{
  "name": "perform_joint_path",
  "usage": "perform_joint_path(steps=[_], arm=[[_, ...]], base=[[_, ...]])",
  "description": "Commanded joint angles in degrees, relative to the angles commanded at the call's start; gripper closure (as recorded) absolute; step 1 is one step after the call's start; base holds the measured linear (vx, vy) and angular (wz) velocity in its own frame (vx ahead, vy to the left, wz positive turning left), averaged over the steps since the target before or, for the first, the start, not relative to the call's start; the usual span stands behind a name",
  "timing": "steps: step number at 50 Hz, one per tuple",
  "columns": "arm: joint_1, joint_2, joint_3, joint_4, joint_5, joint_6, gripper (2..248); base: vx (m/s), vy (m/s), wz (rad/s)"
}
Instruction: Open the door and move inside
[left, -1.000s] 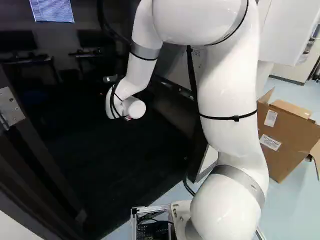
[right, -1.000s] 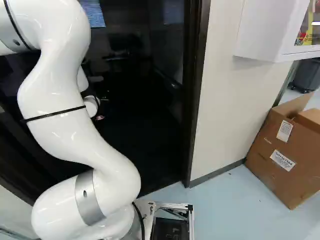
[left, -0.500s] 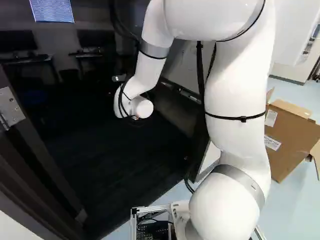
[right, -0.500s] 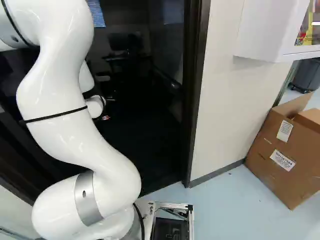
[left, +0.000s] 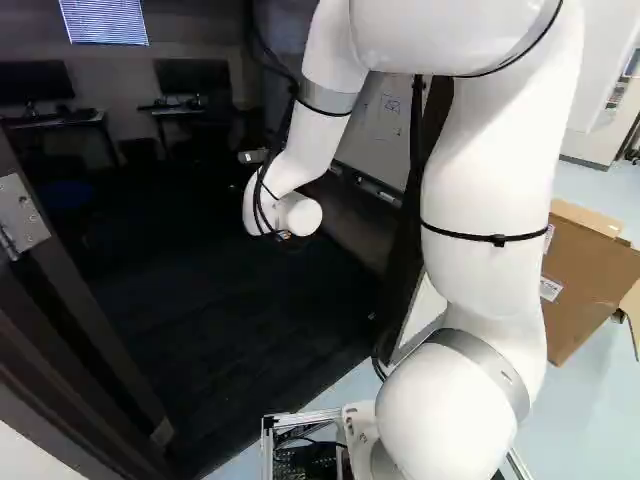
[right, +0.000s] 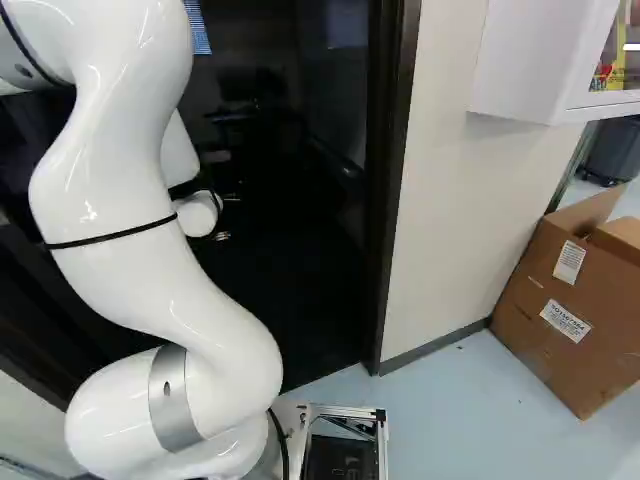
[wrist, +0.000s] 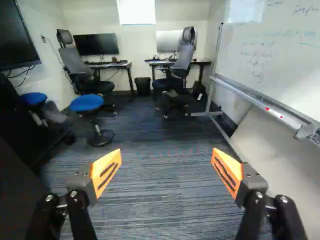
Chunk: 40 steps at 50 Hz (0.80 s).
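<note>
Doorframe (right: 388, 200) behind widely spread, empty jaws (left: 290, 240), dark carpet (wrist: 165, 135) ahead.

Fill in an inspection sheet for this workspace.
Surface: dark carpet inside the room, pale floor outside.
Job's things: doorway open, with its dark frame and a metal hinge visible; which dark panel is the door itself, cannot tell.
Clutter: open cardboard box outside, beside the wall; two blue stools inside.
Claw: open, facing into the room, nothing held.
Cables: black cable beside the white arm; others hang below the wall screen.
Surroundings: desks, office chairs, bin, whiteboard inside; white cabinet outside.
</note>
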Motion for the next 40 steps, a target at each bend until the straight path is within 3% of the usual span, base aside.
perform_joint_path(steps=[40], arm=[[-6.31,4.79,5.55,-9.28,0.0,0.0,3]], base=[[0.0,0.0,0.0]])
